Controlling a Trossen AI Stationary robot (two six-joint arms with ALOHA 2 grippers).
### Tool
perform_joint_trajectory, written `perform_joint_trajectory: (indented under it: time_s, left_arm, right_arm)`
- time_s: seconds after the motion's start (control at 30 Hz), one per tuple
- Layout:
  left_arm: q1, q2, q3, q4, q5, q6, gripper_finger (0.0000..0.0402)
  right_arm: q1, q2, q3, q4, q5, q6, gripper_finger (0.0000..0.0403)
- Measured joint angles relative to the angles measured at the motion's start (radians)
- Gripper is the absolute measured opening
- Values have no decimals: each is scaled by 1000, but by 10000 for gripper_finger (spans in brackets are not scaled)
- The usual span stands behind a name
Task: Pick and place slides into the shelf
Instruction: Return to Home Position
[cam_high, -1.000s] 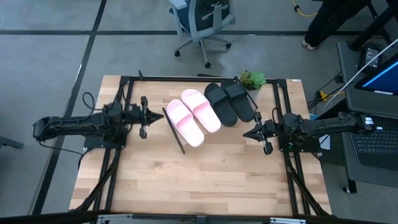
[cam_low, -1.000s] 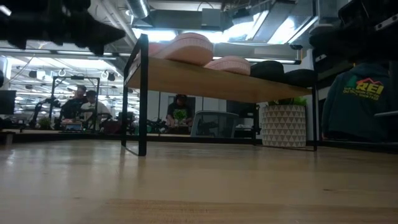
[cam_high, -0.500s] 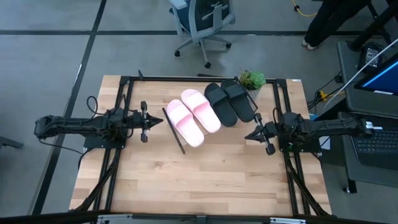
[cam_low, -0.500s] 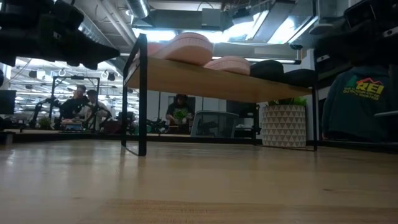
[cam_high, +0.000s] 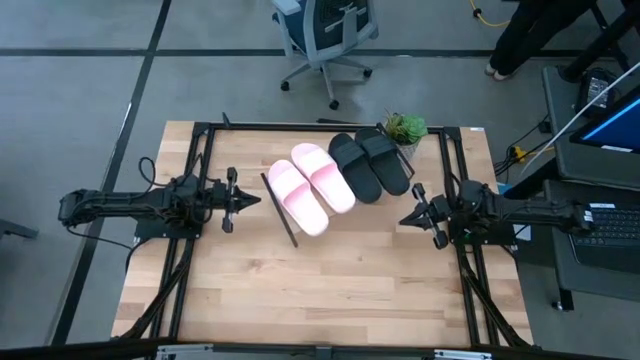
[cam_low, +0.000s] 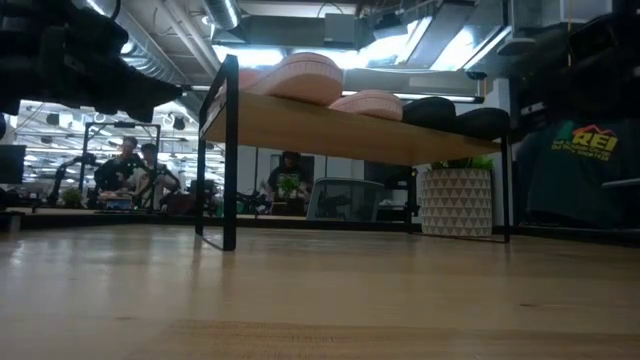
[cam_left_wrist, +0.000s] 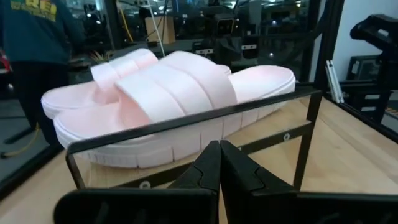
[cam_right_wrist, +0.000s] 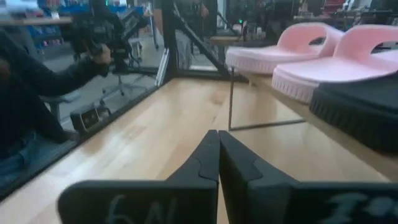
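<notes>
Two light pink slides (cam_high: 310, 187) and two matte black slides (cam_high: 369, 165) lie side by side, soles down, on the slanted light-wood shelf (cam_low: 330, 131) with black end rods. In the left wrist view the pink pair (cam_left_wrist: 168, 102) sits close ahead behind the shelf's end rod. My left gripper (cam_high: 256, 199) hovers shut just left of the shelf, level with the pink slides. My right gripper (cam_high: 403, 218) hovers shut to the right of the shelf, nearer than the black slides (cam_right_wrist: 360, 102). Neither touches anything.
A small potted plant in a patterned white pot (cam_high: 404, 130) stands at the table's far edge beside the black slides. Black frame rails run along the table's left and right sides. Bare wooden tabletop (cam_high: 320, 285) spreads across the near half. An office chair stands beyond the far edge.
My left arm has lowered slightly and settled. My right gripper has pulled away from the shelf toward the table's right edge. The slides and shelf have stayed in place.
</notes>
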Motion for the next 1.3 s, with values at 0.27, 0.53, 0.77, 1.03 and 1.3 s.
perform_joint_trajectory:
  time_s: [0.27, 0.53, 0.77, 1.03, 1.3]
  left_arm:
    - [0, -7, -1, 0, -2, 15, 0]
    - [0, -6, -1, -5, -3, 27, 0]
    - [0, -6, -1, -5, -3, 27, 0]
    - [0, -6, -1, -5, -3, 26, 0]
    - [0, -6, -1, -5, -4, 26, 0]
  right_arm:
    - [0, -42, 1, -1, -15, 7, 8]
    - [0, -42, 1, 0, -15, 6, 11]
    - [0, -42, 2, 0, -15, 8, 12]
    - [0, -42, 2, 0, -15, 8, 11]
    - [0, -42, 2, 0, -15, 8, 17]
